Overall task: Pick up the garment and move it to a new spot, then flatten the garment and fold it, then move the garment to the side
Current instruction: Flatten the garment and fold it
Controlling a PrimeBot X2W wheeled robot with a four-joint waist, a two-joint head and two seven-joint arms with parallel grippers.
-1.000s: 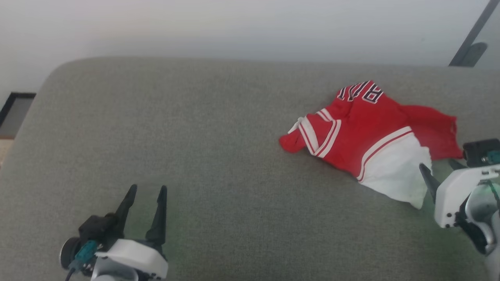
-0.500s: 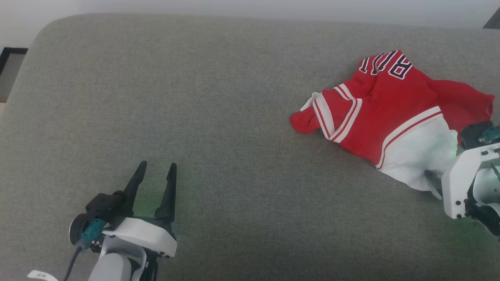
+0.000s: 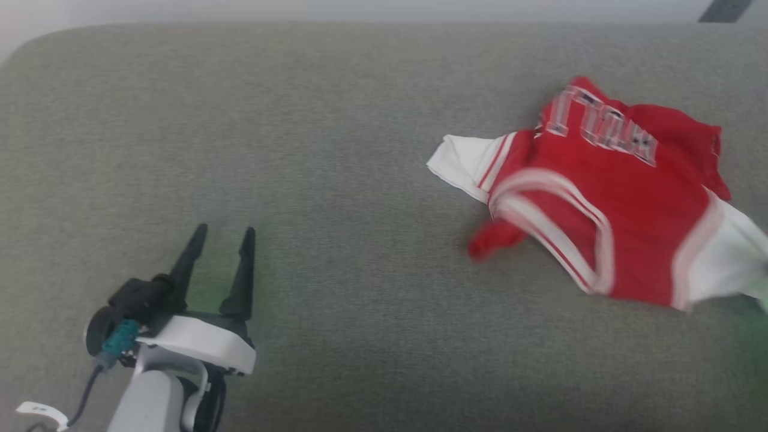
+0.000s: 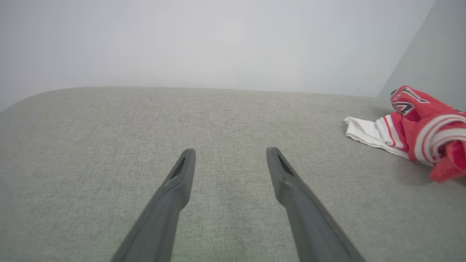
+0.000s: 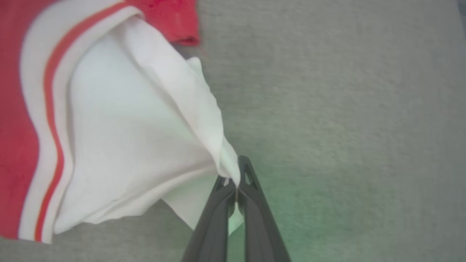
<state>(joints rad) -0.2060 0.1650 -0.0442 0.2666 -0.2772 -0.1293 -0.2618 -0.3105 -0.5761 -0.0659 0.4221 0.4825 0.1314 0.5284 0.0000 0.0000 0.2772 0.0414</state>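
Item: the garment (image 3: 606, 204) (image 4: 422, 125) (image 5: 91, 120). Red jersey shirt with white sleeves and white-and-red striped trim. It lies crumpled on the right half of the bench (image 3: 360, 150) (image 4: 109, 127) (image 5: 346, 91), nearer the back edge than the front. One white sleeve is spread flat toward the bench's middle, and the other trails off to the right. Dark, white-outlined lettering runs across the upper folds, too blurred and creased to read.

Item: right gripper (image 5: 236, 183). Both dark fingers are pressed together on a pinch of the trailing white sleeve, and the cloth is drawn up into a peak at the tips.

Item: left gripper (image 3: 225, 230) (image 4: 231, 151). It sits over the bench's front left part, well apart from the garment, its fingers spread with nothing between them. A small white tag (image 3: 36, 410) hangs by its cable; the print is too small to read.
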